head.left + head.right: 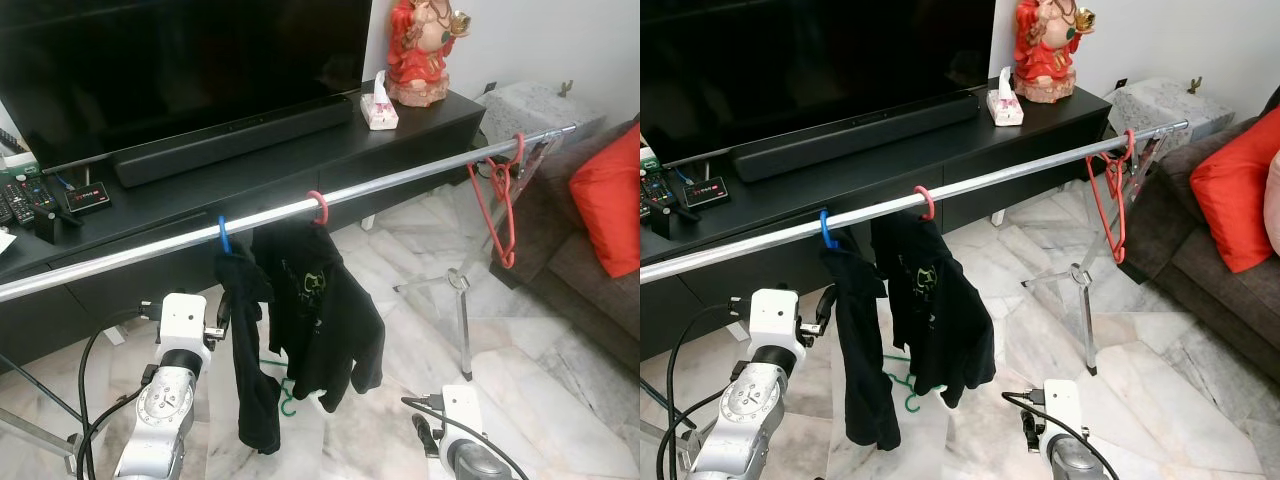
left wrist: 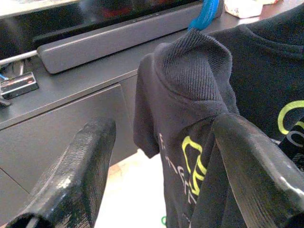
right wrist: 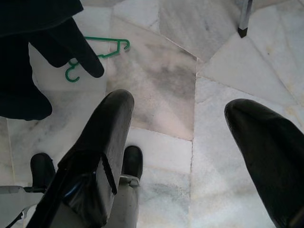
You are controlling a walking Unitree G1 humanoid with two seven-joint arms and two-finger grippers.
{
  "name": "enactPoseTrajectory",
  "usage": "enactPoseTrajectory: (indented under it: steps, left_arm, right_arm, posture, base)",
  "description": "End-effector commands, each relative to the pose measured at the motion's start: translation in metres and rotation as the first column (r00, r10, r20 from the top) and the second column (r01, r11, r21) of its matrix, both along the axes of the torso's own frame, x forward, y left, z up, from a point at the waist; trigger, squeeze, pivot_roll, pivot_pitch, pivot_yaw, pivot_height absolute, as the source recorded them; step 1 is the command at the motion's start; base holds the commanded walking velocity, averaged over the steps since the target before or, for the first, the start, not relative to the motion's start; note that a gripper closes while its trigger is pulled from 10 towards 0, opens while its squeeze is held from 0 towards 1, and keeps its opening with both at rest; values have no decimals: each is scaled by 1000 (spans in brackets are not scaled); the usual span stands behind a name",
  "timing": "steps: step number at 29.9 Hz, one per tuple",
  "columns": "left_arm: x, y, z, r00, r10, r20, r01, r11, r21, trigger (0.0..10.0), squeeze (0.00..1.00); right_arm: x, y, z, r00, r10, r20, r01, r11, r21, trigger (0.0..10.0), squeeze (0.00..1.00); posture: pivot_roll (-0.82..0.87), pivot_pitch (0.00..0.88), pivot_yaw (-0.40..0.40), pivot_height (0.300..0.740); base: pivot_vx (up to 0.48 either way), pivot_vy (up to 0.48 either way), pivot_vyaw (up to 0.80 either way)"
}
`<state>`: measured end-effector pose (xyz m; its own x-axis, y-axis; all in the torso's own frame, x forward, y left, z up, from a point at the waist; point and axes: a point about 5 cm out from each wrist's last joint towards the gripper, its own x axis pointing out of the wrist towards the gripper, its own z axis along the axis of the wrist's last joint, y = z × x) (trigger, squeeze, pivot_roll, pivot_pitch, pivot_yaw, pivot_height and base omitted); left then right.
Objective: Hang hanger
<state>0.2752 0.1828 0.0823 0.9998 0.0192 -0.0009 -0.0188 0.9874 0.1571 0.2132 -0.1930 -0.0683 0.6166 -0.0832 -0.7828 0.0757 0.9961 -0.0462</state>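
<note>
Left gripper [image 2: 156,175] raised at about 8 o'clock in the head view, just beside the dark T-shirt [image 1: 245,340] on the blue hanger [image 1: 224,238]; fingers [image 2: 76,175] spread wide, holding nothing, with the shirt's ribbed collar [image 2: 194,66] straight ahead between them at about 12 o'clock. Blue hook already over the metal rail [image 1: 400,180], so no grip needed there.

Next along the rail, a second dark shirt [image 1: 320,310] on a pink hanger [image 1: 319,207], also hooked over. Below both garments, at about 6 o'clock on the marble floor [image 1: 400,260], a green hanger [image 3: 97,54] lying flat and bare, partly hidden by the hems, its hook end curled toward the left side, its long bar running roughly parallel to the rail. Probably the piece left to hang.

Right gripper [image 3: 190,156] low at about 5 o'clock, pointed down at the floor, fingers wide apart and empty. Green hanger ahead of it and off toward the robot's left, near but not between the fingers. Judged about equally near either arm; right already aimed at the floor, so better placed for the pickup.

Farther right, at about 2 o'clock, red hangers [image 1: 500,210] bunched near the rail's end.
</note>
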Motion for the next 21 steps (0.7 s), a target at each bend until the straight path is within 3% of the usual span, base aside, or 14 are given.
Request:
enactPoseTrajectory:
  steps: [1, 4, 21]
  left_arm:
    - [-1, -1, 5, 1000, 3, 12, -3, 1000, 18, 10000, 0]
    - [-5, 2, 2, 1000, 11, 3, -11, 999, 31, 10000, 0]
    - [-5, 2, 5, 1000, 21, 6, -21, 999, 33, 10000, 0]
  right_arm:
    - [-1, -3, -1, 1000, -15, -6, 15, 1000, 0, 10000, 0]
    - [-2, -2, -1, 1000, -15, -8, 15, 1000, 1, 10000, 0]
    - [-4, -1, -2, 1000, -12, -12, 12, 1000, 6, 10000, 0]
  posture:
    - [-38, 30, -54, 740]
    - [-36, 28, -52, 740]
    - [-28, 2, -44, 740]
  base:
    - [0, 0, 0]
    - [0, -97, 0]
    - [0, -345, 0]
